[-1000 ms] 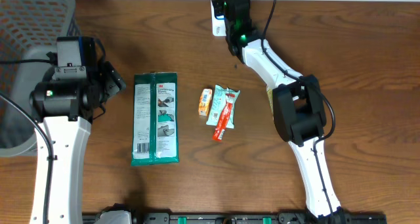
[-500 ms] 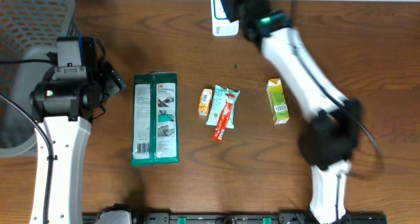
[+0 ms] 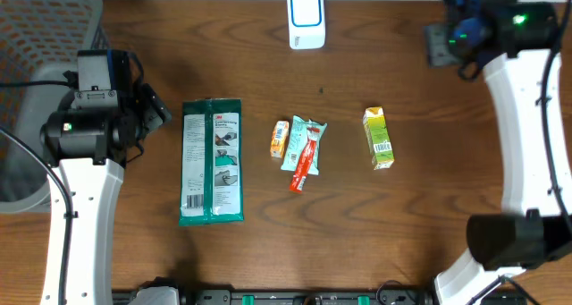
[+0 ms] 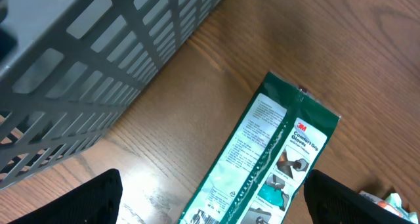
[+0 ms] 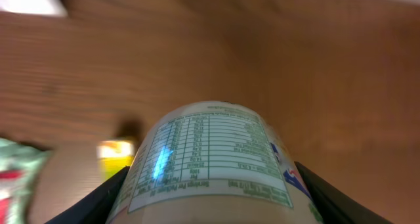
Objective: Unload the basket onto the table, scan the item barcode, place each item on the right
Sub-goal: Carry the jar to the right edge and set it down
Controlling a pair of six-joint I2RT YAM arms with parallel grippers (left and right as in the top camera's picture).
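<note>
The left tool [image 4: 213, 201] hangs spread and empty near the basket [image 4: 79, 66]. Farther back, the right tool [image 5: 213, 204] pinches a round labelled container [image 5: 210, 152] above the surface [image 3: 357, 242], well apart from the white scanner [image 3: 306, 19]. The container looks stiff, smooth and probably slippery, so grip mid-body and leave the barcode exposed.

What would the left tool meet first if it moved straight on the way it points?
Probably the green glove packet lying ahead of the open left tool; depth is unclear, so it may touch the bare table beside the packet's near edge first.
</note>
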